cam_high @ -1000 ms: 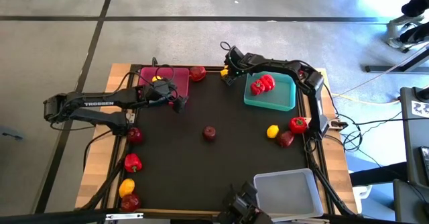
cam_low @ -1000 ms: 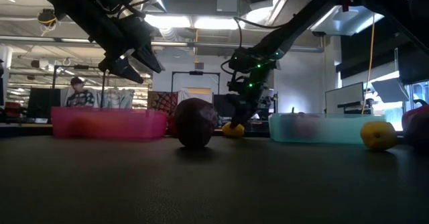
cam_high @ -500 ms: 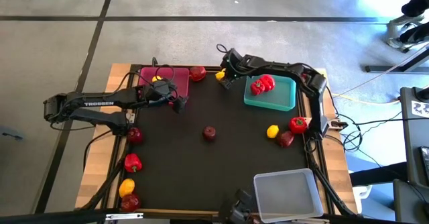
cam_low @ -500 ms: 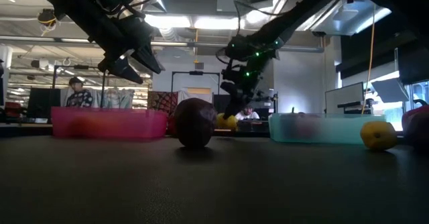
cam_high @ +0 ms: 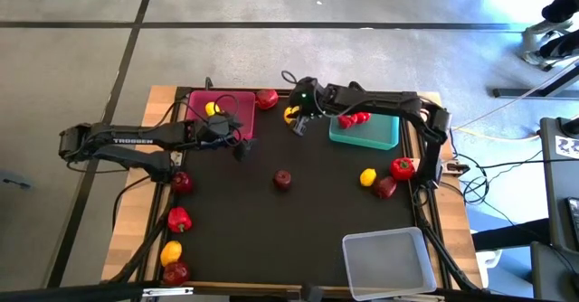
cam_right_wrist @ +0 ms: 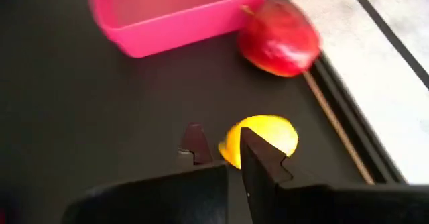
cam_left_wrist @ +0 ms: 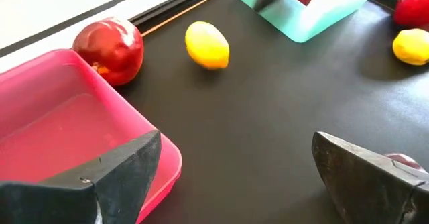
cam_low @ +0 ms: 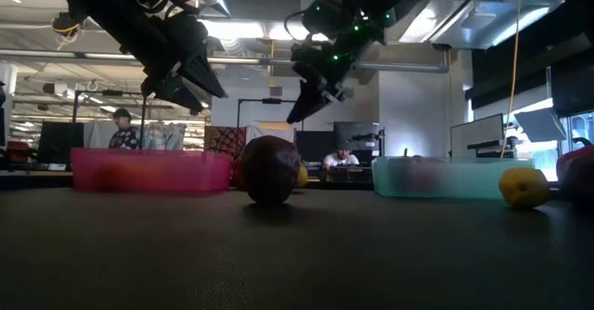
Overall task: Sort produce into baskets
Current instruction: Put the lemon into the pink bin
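- The left gripper (cam_high: 239, 146) hangs where it was a second ago, at the near corner of the pink basket (cam_high: 237, 99), its fingers spread wide and empty.
- The right gripper (cam_high: 298, 124) has swung left, away from the teal basket (cam_high: 380, 139), and has risen well above the mat; its fingers are apart, holding nothing.
- The lemon (cam_high: 290, 114) that it was handling has shifted left and toward the mat's middle. It now lies loose on the mat (cam_high: 298, 230) between the pink and teal baskets, under the right gripper's tips.
- That lemon rests on its side, long axis flat to the mat; which way its ends point I cannot tell.
- Baskets: three, namely pink, teal and a clear basket (cam_high: 389, 259) at the near right.
- Lemons: four, namely one at the near left edge, one in the pink basket, the loose one, one right of centre.
- Apples: five, all on the mat or its wooden edge.
- Peppers: two on the table outside the baskets; the red ones in the teal basket are partly hidden by the arm, so I cannot count them.
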`<control>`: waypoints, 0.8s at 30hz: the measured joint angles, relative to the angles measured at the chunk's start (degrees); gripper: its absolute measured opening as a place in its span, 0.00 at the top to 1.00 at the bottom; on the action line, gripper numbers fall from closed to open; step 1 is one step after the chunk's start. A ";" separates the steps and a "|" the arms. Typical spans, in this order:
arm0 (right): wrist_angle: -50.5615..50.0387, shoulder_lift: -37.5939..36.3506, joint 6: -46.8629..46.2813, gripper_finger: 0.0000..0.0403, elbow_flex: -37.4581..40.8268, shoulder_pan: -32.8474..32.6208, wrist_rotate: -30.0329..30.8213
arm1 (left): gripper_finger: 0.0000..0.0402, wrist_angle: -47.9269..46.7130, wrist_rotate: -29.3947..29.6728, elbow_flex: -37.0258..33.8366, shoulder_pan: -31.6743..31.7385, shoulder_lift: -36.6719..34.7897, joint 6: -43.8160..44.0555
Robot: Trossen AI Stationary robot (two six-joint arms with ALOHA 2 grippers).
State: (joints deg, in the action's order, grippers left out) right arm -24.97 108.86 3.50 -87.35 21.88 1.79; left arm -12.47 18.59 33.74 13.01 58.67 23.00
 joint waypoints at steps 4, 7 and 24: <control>-1.81 0.00 1.33 0.96 0.00 -0.58 0.18 | 0.04 -0.02 0.04 0.00 0.00 0.00 0.04; -2.70 0.00 1.46 0.96 0.46 -0.54 2.38 | 0.04 -0.06 0.07 0.00 0.00 0.00 -0.08; 9.13 7.60 -4.97 0.37 0.79 0.41 7.10 | 0.04 -0.32 0.09 -0.04 0.00 1.41 0.07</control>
State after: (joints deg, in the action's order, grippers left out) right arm -15.84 116.46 -1.47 -86.56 22.30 8.89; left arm -12.79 18.68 33.69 13.02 60.09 23.07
